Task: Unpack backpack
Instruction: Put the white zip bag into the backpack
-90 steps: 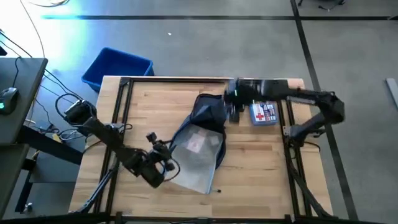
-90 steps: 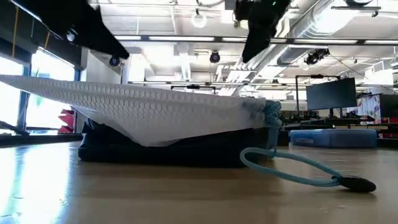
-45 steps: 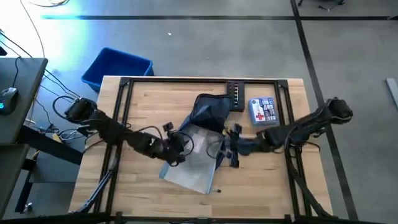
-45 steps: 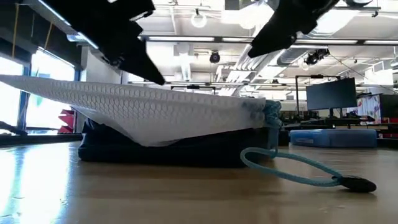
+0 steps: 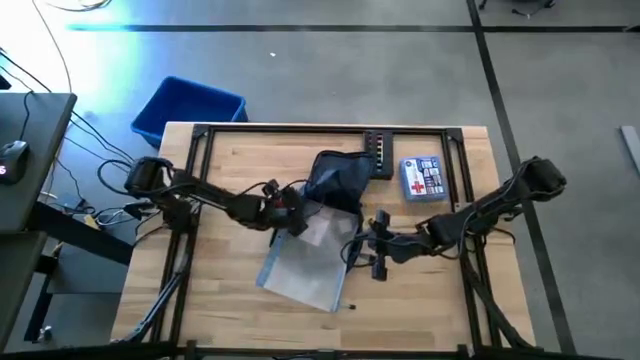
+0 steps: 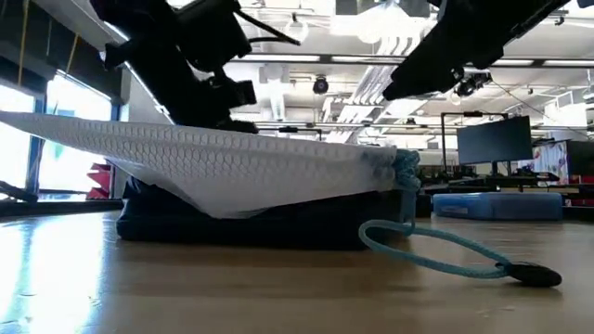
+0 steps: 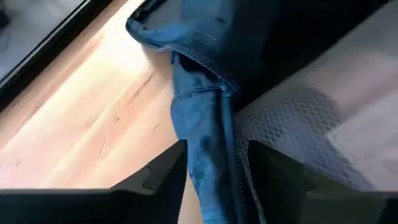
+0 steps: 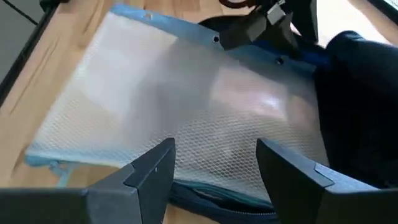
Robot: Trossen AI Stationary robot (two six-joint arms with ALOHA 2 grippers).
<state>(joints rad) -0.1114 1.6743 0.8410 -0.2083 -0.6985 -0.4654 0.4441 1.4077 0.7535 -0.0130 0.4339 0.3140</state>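
- The backpack lies mid-worktop, with the mesh pouch running from it toward the front edge.
- The left tool is nearest, open astride the backpack's zipper edge, holding nothing.
- The right tool hovers open beside the pouch.
- The low view best shows the pouch's cord.

The backpack is dark navy. The mesh pouch is translucent white with a honeycomb weave, pale blue trim and cord. The first-aid box is blue with a red cross. Far left, the bin is bright blue.
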